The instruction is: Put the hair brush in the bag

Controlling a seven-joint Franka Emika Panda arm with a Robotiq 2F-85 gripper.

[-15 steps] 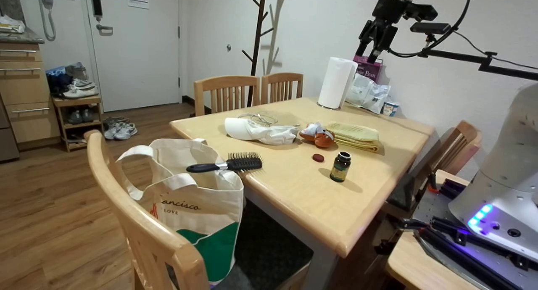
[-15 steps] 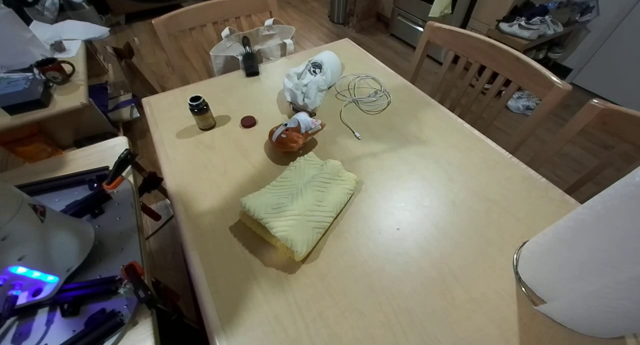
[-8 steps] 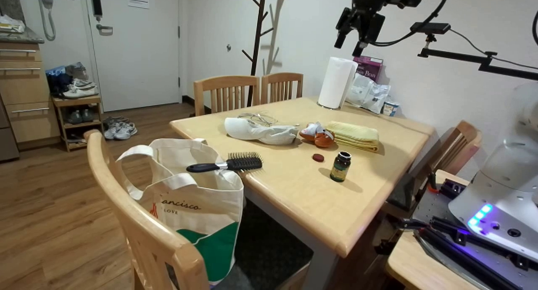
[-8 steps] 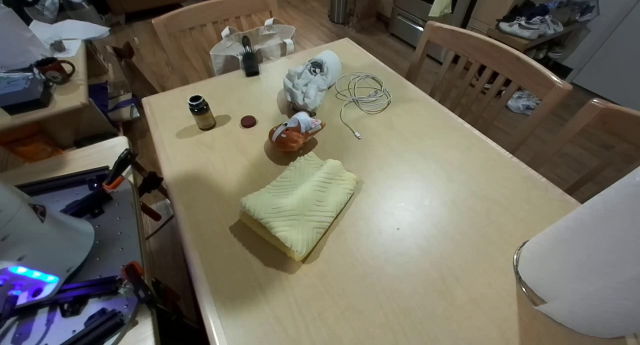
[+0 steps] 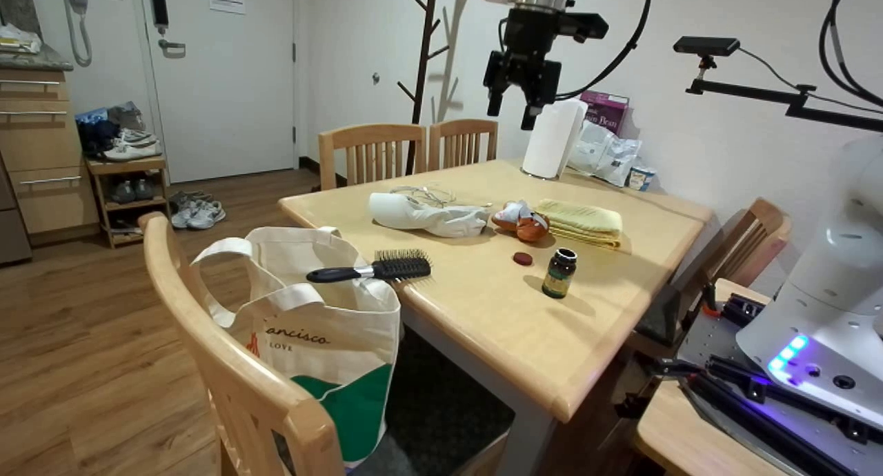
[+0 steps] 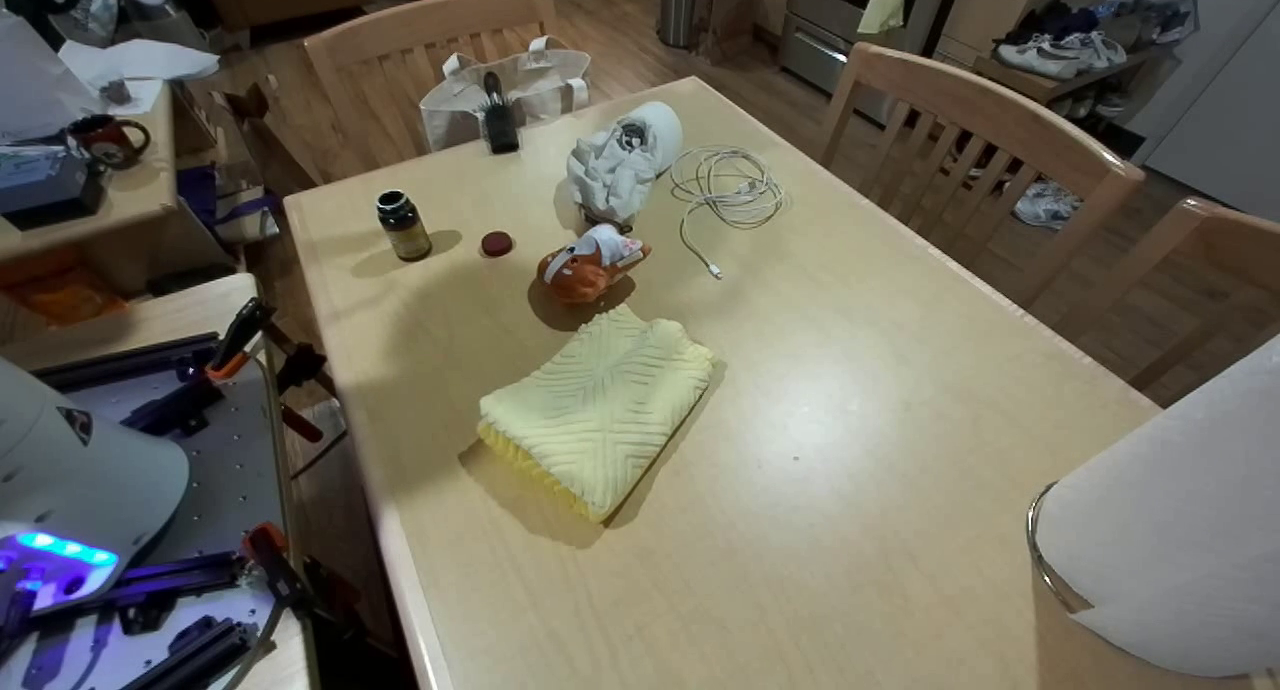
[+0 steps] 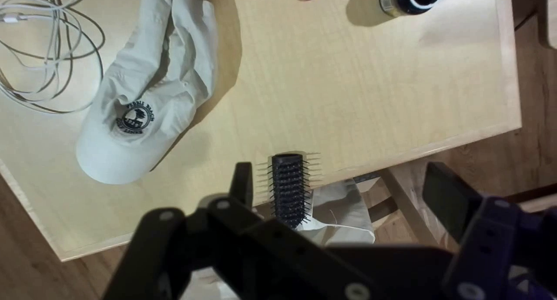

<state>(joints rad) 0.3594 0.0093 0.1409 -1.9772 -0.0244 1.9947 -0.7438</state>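
The black hair brush point(image 5: 402, 266) lies bristles up at the table edge, its handle jutting out over the open mouth of the cream tote bag point(image 5: 345, 345). In an exterior view the brush point(image 6: 500, 128) and the bag point(image 6: 548, 75) show at the far end of the table. The bag stands on a chair against the table. My gripper point(image 5: 511, 117) is open and empty, high above the table. In the wrist view the brush head point(image 7: 288, 189) shows below, between the gripper's point(image 7: 340, 178) spread fingers, nearer the left one; its handle is hidden behind the gripper.
On the table point(image 5: 483, 310) are a white cap point(image 5: 428, 216), coiled cable point(image 6: 730, 188), orange plush toy point(image 5: 522, 221), yellow cloth point(image 5: 579, 222), red lid point(image 5: 522, 259) and open dark bottle point(image 5: 559, 274). A paper towel roll point(image 5: 552, 136) stands at the back. A chair back point(image 5: 234, 352) rises behind the bag.
My gripper has moved left in an exterior view, from near the right wall to just left of the paper towel roll's top, staying high and open. The brush, the bag and the other objects have not moved.
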